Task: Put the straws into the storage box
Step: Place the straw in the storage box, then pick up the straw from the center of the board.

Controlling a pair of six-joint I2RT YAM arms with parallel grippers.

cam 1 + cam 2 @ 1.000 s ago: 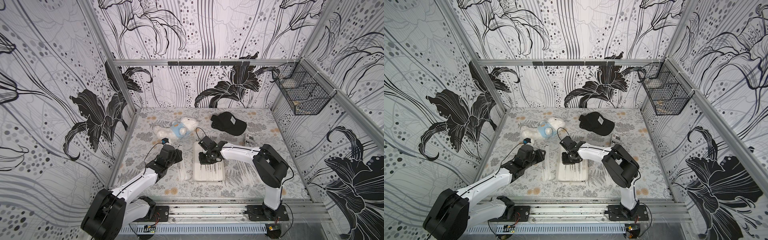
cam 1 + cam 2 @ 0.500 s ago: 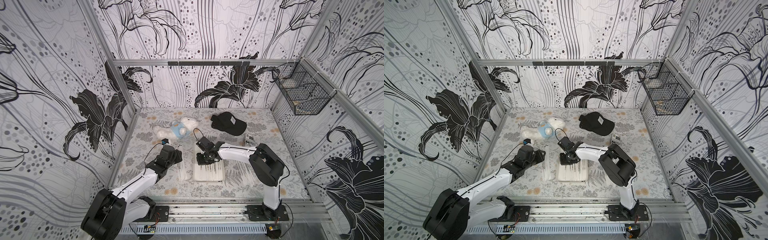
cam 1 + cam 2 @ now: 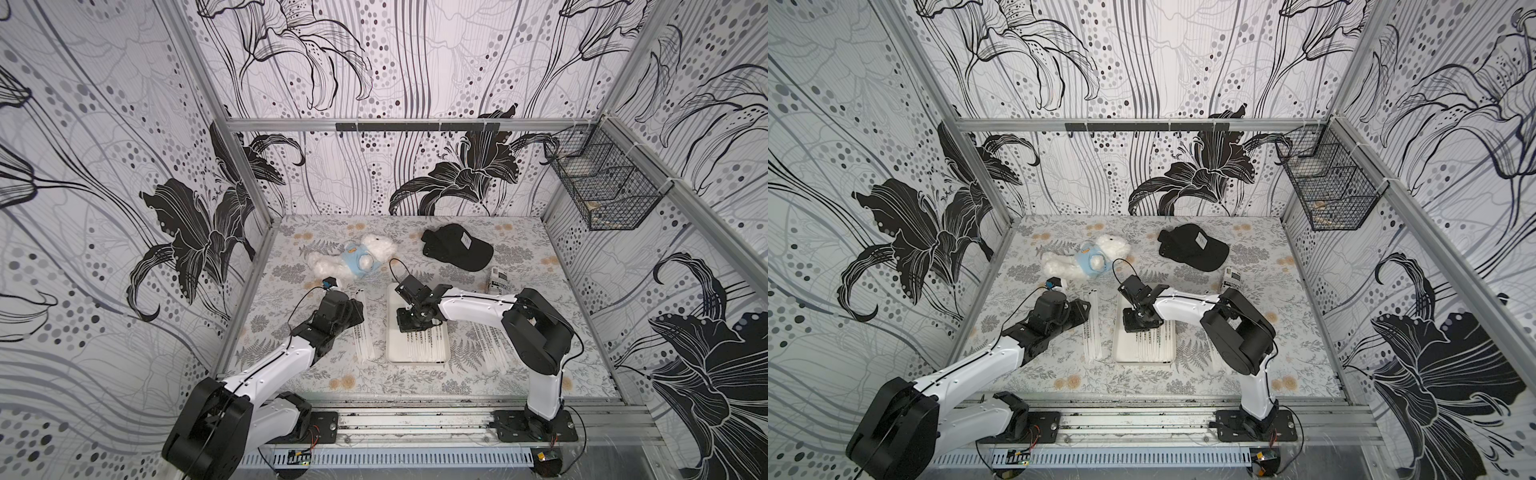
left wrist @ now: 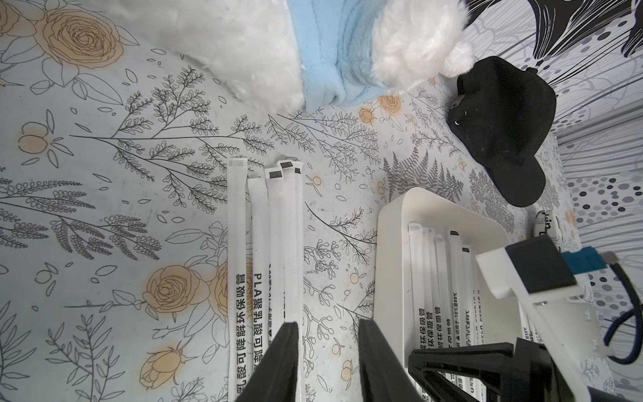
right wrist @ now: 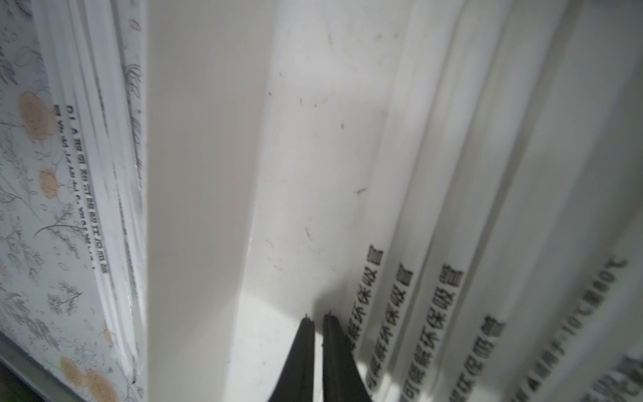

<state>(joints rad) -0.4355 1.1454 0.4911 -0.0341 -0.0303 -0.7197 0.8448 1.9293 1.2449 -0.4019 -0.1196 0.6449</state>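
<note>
Inside the storage box [image 5: 201, 174], the right pincer [image 5: 317, 318] sits almost closed, empty

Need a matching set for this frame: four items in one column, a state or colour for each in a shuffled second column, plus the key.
1. storage box
2. black cap
3. wire basket
4. plush toy

A. wall-mounted
B. white fur, light-blue top
C. holds straws lying side by side
D. small white label on it

Pairs: 1-C, 2-D, 3-A, 4-B
</note>
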